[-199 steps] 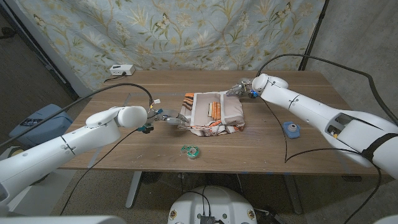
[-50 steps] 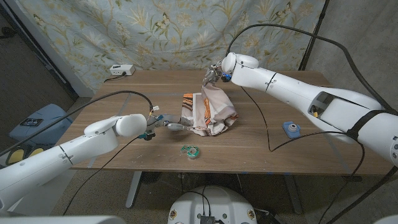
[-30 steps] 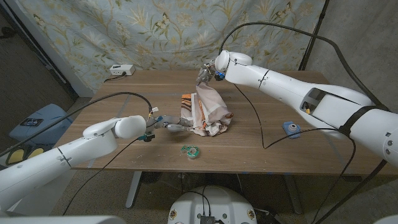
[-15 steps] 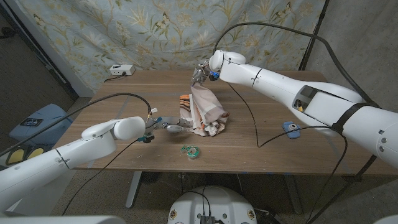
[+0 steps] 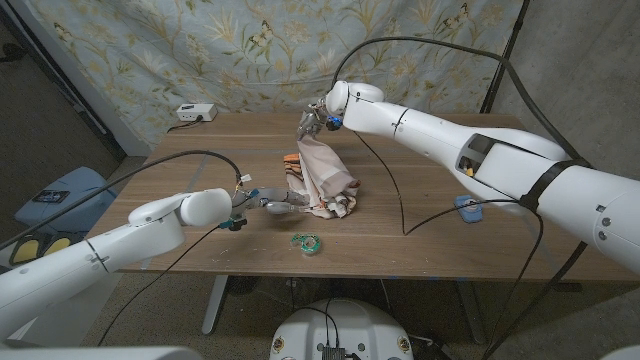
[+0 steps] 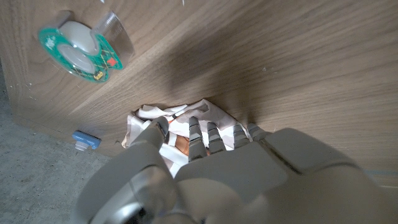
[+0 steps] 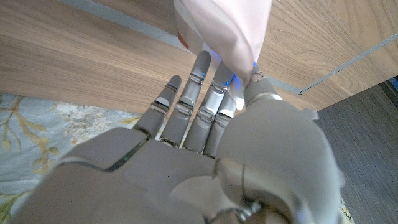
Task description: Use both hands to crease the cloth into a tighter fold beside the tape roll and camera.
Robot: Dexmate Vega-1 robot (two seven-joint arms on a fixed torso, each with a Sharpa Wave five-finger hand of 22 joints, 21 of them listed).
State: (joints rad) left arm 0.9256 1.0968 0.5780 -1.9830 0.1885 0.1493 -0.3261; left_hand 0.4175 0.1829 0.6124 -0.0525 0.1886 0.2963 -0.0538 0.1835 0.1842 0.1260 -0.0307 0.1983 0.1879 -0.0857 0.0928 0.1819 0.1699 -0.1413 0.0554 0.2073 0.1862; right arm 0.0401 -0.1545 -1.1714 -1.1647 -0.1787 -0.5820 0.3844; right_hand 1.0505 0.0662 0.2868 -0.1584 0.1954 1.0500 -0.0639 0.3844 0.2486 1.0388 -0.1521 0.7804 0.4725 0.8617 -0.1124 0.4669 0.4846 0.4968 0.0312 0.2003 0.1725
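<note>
Cloth [image 5: 322, 180] bunched near mid-table [image 5: 200, 150], one corner lifted well above the wood and draped down in a pale cone; lower folds, striped orange and white, heaped on the surface. Right hand [image 5: 312, 121] raised over the far side of the cloth, pinching that lifted corner; in the right wrist view, right hand [image 7: 205, 130] seen with thumb pressed to fingers [image 7: 200, 74] and pale cloth [image 7: 224, 34] caught between. Left hand [image 5: 272, 203] low at the near-left edge of the cloth, fingers reaching into the folds; in the left wrist view, left hand [image 6: 211, 168] with fingers [image 6: 194, 127] extended onto the crumpled cloth [image 6: 168, 121], touching it; whether gripped or merely pressed, could not tell. Tape roll [image 5: 306, 242], green-rimmed, lying flat near the cloth on the robot's side; shown also as tape roll [image 6: 78, 43] in the left wrist view. Small blue object [image 5: 468, 208] well apart from the cloth, to its right. White box [image 5: 193, 113] at the far-left corner, well apart from the cloth.
</note>
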